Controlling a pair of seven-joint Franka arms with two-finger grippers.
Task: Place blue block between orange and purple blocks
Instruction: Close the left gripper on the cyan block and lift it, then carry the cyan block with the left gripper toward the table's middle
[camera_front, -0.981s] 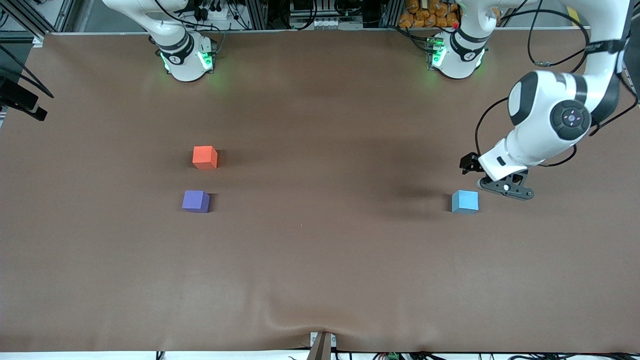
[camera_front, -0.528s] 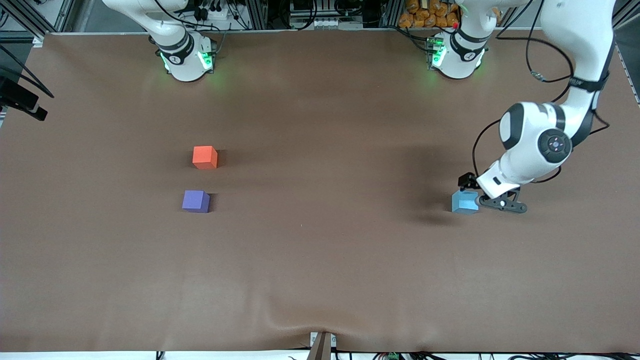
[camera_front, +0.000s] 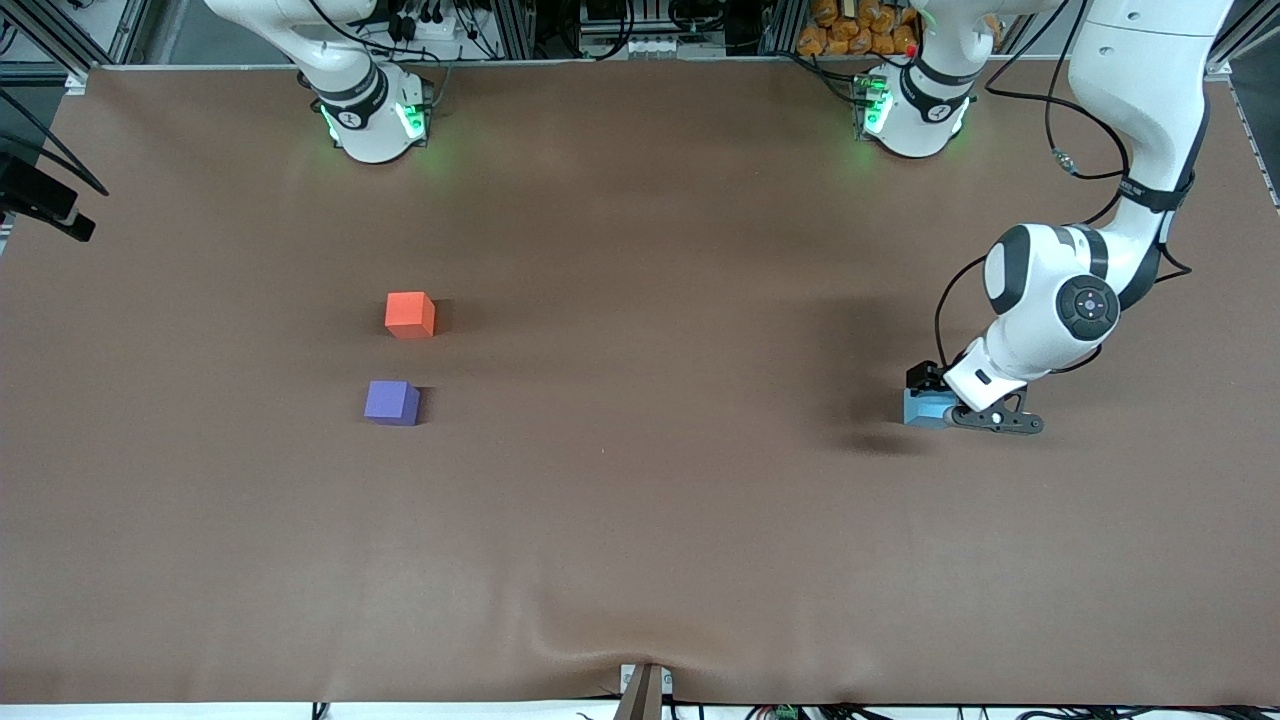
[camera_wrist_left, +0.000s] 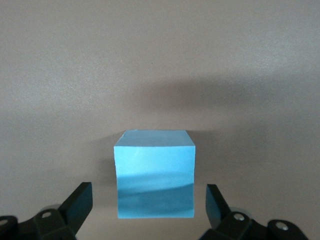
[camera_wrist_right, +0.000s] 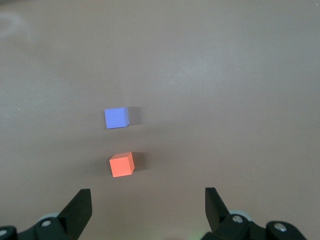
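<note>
The blue block (camera_front: 922, 410) sits on the table at the left arm's end. My left gripper (camera_front: 938, 398) is low around it and open. In the left wrist view the blue block (camera_wrist_left: 154, 172) stands between the two fingers of my left gripper (camera_wrist_left: 149, 206), with a gap on each side. The orange block (camera_front: 410, 314) and the purple block (camera_front: 391, 402) sit toward the right arm's end, the purple one nearer the front camera. My right gripper (camera_wrist_right: 147, 210) is open and empty, waiting high above the orange block (camera_wrist_right: 122, 164) and purple block (camera_wrist_right: 116, 118); it is at the left edge of the front view.
The brown table cover (camera_front: 640, 500) has a raised wrinkle at its near edge. My black right gripper (camera_front: 40, 205) sticks in at the right arm's end. A narrow gap of bare cover separates the orange and purple blocks.
My left gripper has come down from beside the blue block and now straddles it. The blocks have not moved.
</note>
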